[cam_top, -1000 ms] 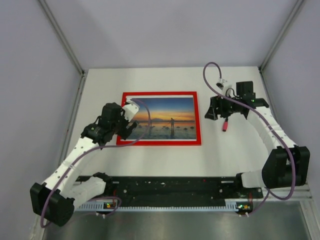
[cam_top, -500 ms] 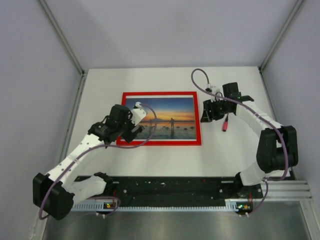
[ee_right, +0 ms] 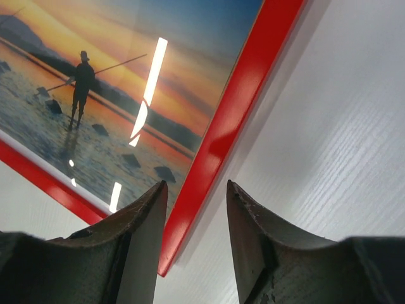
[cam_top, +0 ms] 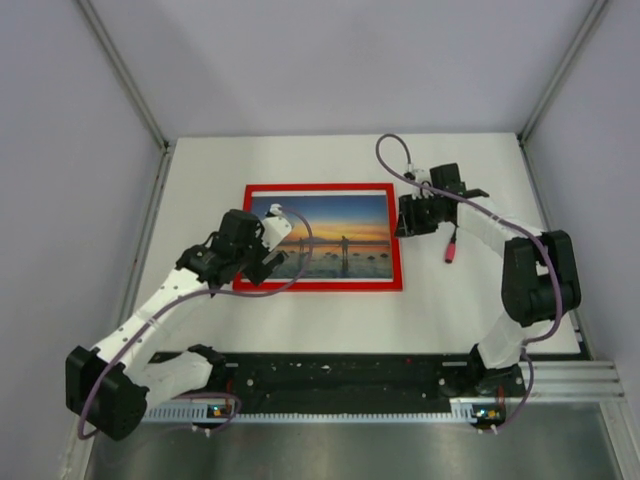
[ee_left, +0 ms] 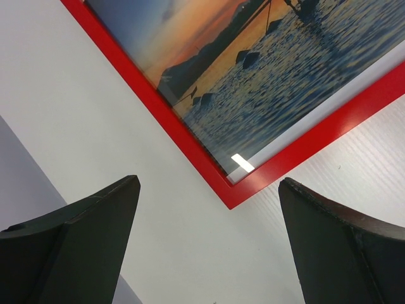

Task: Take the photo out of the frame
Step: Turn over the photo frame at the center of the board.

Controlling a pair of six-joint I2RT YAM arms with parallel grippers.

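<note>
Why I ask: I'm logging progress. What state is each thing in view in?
frame: flat on the table, face up, holding the photo.
photo: inside the frame, face up, not yet out.
left gripper: wide open over a corner of the frame, holding nothing.
right gripper: partly open, fingers astride the frame's right edge, not clamped.

Robotics lab test cell. A white table (cam_top: 300, 320) is enclosed by plain grey panels (cam_top: 340, 60) on aluminium posts (cam_top: 120, 70). The cabled left arm (cam_top: 160, 298) and right arm (cam_top: 530, 275) are bolted to a black base rail (cam_top: 340, 375).
</note>
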